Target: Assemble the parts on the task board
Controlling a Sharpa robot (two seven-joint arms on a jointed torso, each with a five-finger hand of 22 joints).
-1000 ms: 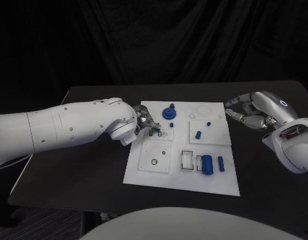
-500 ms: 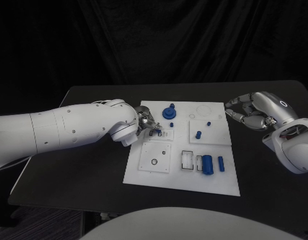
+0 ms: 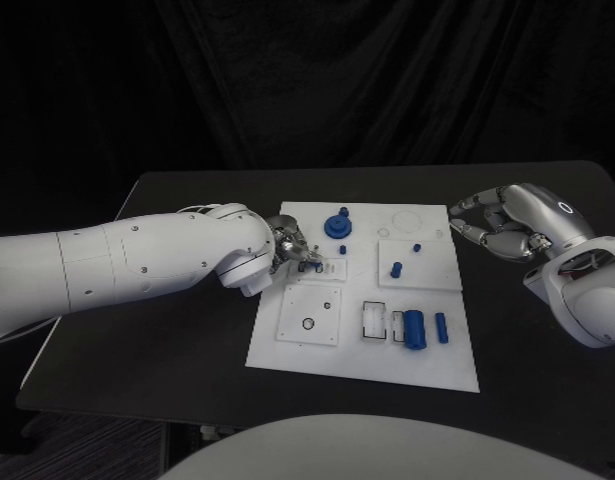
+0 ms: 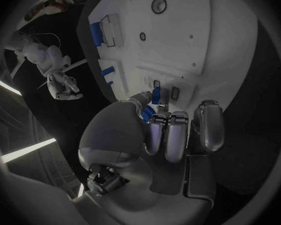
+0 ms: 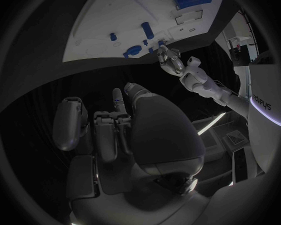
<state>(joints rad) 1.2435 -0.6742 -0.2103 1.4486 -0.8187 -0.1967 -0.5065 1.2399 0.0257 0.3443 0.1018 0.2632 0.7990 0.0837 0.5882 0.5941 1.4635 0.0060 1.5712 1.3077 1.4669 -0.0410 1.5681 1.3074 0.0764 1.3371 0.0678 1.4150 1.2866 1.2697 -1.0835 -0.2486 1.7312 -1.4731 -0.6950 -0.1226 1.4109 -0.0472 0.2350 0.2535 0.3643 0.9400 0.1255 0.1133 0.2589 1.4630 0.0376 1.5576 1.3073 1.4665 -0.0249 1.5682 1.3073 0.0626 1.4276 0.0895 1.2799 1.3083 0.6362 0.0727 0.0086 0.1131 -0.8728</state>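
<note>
The white task board (image 3: 369, 350) lies mid-table. My left hand (image 3: 291, 247) hovers over its left edge, by two small slots (image 3: 330, 268). In the left wrist view my left hand (image 4: 172, 130) pinches a small blue part (image 4: 155, 94) between thumb and fingers, right beside the slots (image 4: 175, 93). My right hand (image 3: 498, 228) hangs curled above the table just right of the board, with nothing in it; its fingers (image 5: 112, 130) are folded in. On the board stand a blue round knob (image 3: 340, 222) and small pegs (image 3: 395, 268). A blue cylinder (image 3: 414, 328) and a bar (image 3: 441, 327) lie near the front.
The black table (image 3: 163, 330) has bare room on both sides of the board. Square plates with holes (image 3: 312, 316) and a framed recess (image 3: 374, 320) sit on the board's front half. A dark curtain hangs behind the table.
My left arm and hand have edged a little toward the slots on the board. The right hand has stayed in place.
</note>
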